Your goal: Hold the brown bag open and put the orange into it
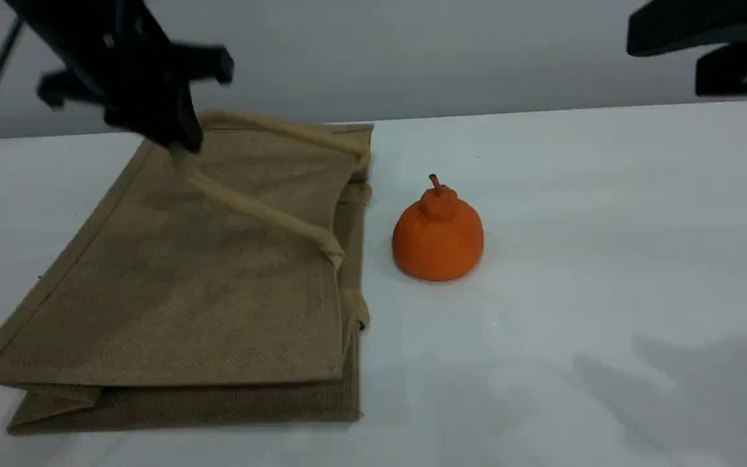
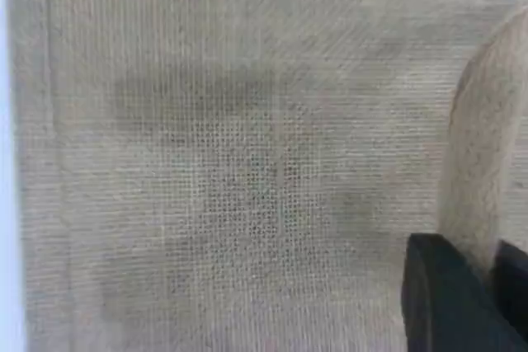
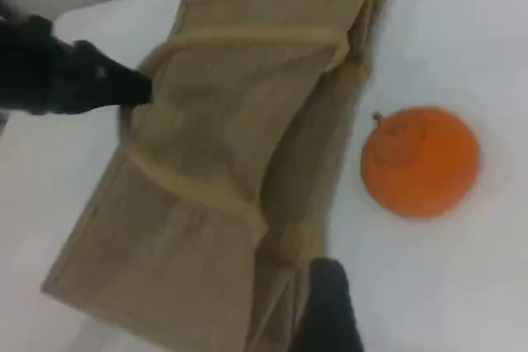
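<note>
1 brown bag (image 1: 185, 292), 2 handles (image 1: 263, 214), 1 orange (image 1: 438, 237), 1 table (image 1: 607, 259)

The black left arm slants down from the upper left, its left gripper (image 1: 179, 148) pinched tight on the padded beige loop handle (image 1: 257, 211), while the black right gripper (image 1: 672, 57) hangs high at far right, jaws spread wide.
</note>
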Action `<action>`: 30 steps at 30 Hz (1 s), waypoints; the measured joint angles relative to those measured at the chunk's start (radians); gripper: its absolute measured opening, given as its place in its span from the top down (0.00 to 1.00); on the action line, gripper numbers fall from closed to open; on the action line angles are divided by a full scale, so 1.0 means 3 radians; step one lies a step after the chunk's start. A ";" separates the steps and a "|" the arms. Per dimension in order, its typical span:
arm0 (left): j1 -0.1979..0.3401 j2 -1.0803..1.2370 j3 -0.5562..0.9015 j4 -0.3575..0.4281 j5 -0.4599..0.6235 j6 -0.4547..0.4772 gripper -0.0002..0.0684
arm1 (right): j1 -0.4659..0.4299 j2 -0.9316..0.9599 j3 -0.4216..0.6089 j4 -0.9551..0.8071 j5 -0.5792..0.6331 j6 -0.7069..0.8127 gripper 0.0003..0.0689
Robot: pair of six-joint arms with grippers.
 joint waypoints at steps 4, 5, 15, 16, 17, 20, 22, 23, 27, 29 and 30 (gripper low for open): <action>-0.0121 -0.0372 -0.0003 -0.0006 0.0269 0.0093 0.86 | 0.0163 0.0085 0.0000 0.0418 -0.0343 -0.0376 0.31; -0.0149 -0.0473 -0.0014 -0.0006 0.0344 0.0119 0.86 | 0.0199 0.0124 0.0000 0.0470 -0.0392 -0.0496 0.31; -0.0209 -0.1308 -0.0018 0.0217 0.0986 0.0172 0.86 | 0.0242 0.0806 -0.0333 0.0486 -0.0448 -0.0960 0.31; -0.0209 -0.1365 -0.0022 0.0257 0.1043 0.0167 0.86 | 0.0242 0.0899 -0.0380 0.0486 -0.0448 -0.0960 0.31; -0.0209 -0.1405 -0.0021 0.0257 0.1111 0.0167 0.86 | 0.0242 0.0993 -0.0436 0.0486 -0.0448 -0.0960 0.31; -0.0209 -0.1496 -0.0021 0.0330 0.1267 0.0167 0.86 | 0.0242 0.1262 -0.0601 0.0486 -0.0436 -0.0960 0.31; -0.0209 -0.1524 -0.0024 0.0345 0.1315 0.0163 0.86 | 0.0265 0.1436 -0.0734 0.0486 -0.0444 -0.0960 0.31; -0.0209 -0.1537 -0.0023 0.0345 0.1309 0.0163 0.86 | 0.0269 0.1535 -0.0789 0.0486 -0.0441 -0.0969 0.31; -0.0209 -0.1555 -0.0023 0.0365 0.1303 0.0163 0.86 | 0.0315 0.1889 -0.1005 0.0483 -0.0404 -0.0968 0.31; -0.0209 -0.1552 -0.0023 0.0435 0.1303 0.0144 0.86 | 0.0364 0.2041 -0.1117 0.0483 -0.0412 -0.0968 0.31; -0.0209 -0.1552 -0.0023 0.0455 0.1303 0.0133 0.86 | 0.0391 0.2117 -0.1169 0.0483 -0.0408 -0.0968 0.31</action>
